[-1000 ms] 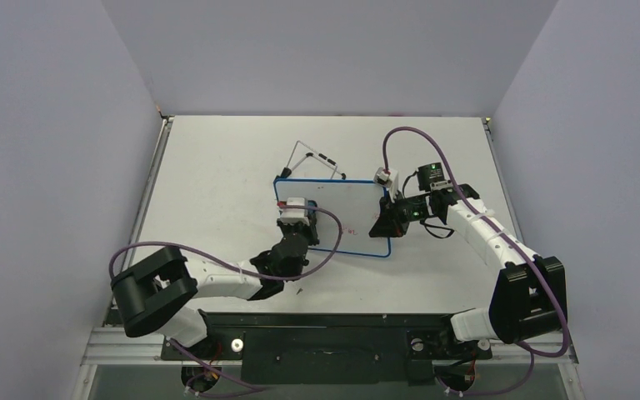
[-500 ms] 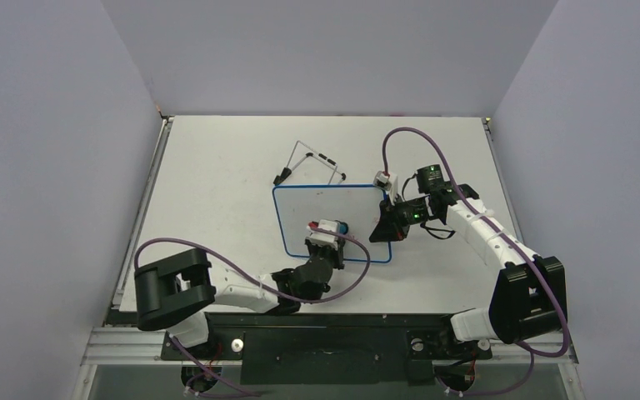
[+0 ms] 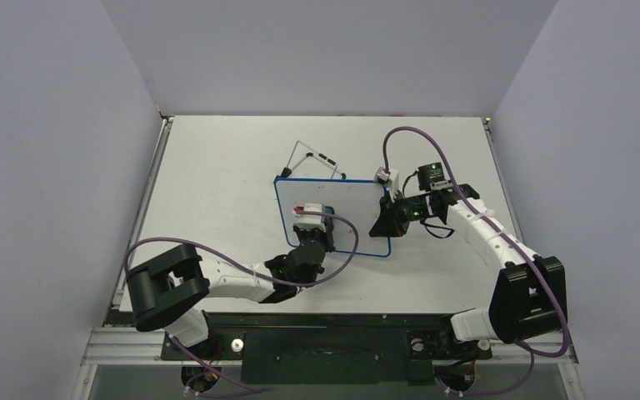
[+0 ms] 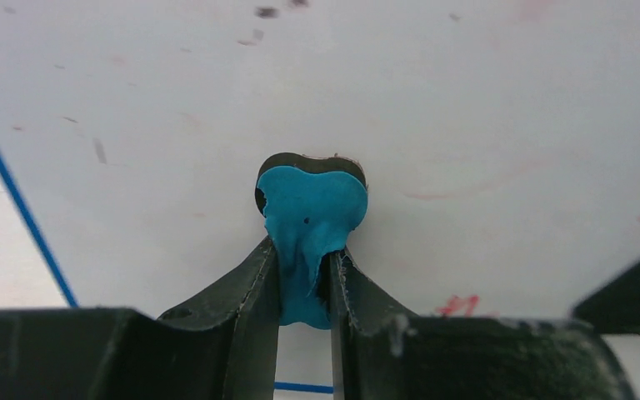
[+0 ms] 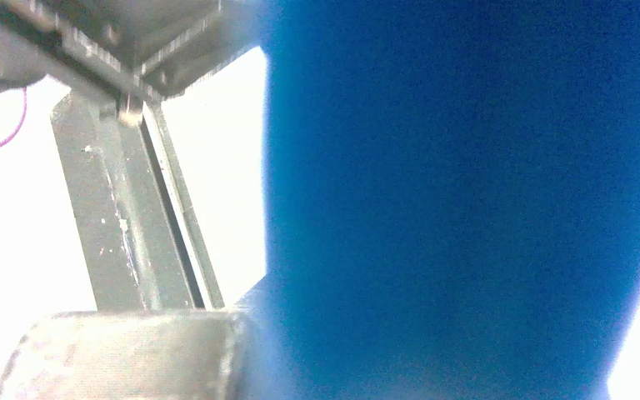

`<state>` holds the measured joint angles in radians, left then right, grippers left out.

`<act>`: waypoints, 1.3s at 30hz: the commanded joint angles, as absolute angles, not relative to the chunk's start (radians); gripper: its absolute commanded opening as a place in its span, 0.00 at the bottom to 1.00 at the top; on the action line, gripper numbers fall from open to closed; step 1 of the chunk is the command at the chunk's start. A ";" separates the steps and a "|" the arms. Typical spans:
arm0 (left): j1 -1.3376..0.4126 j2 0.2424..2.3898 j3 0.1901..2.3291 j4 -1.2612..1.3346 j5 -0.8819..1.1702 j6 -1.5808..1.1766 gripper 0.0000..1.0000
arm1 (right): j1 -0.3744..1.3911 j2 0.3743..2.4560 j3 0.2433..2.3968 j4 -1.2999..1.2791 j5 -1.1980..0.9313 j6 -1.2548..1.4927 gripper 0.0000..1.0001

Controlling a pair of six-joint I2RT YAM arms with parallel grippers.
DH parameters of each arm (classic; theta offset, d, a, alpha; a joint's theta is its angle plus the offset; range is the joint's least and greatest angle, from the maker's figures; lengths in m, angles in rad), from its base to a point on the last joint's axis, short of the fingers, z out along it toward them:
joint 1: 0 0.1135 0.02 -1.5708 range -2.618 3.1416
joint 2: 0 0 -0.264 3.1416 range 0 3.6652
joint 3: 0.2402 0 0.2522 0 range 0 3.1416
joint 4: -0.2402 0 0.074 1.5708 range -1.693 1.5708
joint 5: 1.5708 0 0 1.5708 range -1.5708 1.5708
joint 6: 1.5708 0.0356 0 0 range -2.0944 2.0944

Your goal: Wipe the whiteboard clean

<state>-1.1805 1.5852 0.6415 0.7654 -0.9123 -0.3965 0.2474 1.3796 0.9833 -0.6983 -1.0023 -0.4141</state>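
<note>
Near the middle of the worktop (image 3: 217, 183) the whiteboard (image 3: 354, 200) stands tilted, its black wire stand (image 3: 312, 158) poking out past the far edge. The left claw (image 3: 312, 218) hangs over the board's near-left part, pinching a small blue eraser (image 4: 312, 208) whose dark underside presses on the white surface. The soft blue body bulges between the two fingers. Faint red smears (image 4: 458, 304) show on the board beside the eraser, so the wiping looks unfinished.

The right claw (image 3: 383, 223) sits at the board's right edge with its fingers closed. Its wrist view is filled by a blue blur, and whether it nips the rim or only bears down on it cannot be told.

The board looks light, stiff and slick, so it would likely skate across the worktop under a sideways rub unless pinned. The thin blue rim on the right side, clear of the writing area, seems the sensible place to hold it.
</note>
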 commanded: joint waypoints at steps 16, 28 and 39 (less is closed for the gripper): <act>-1.309 1.717 0.847 0.757 -0.844 -0.329 0.00 | 0.263 1.355 0.982 -0.778 -1.016 -0.443 0.00; -1.161 1.651 0.743 0.685 -0.927 -0.399 0.00 | 0.260 1.347 0.983 -0.778 -1.019 -0.443 0.00; -1.096 1.539 0.669 0.647 -0.958 -0.437 0.00 | 0.261 1.351 0.982 -0.779 -1.018 -0.443 0.00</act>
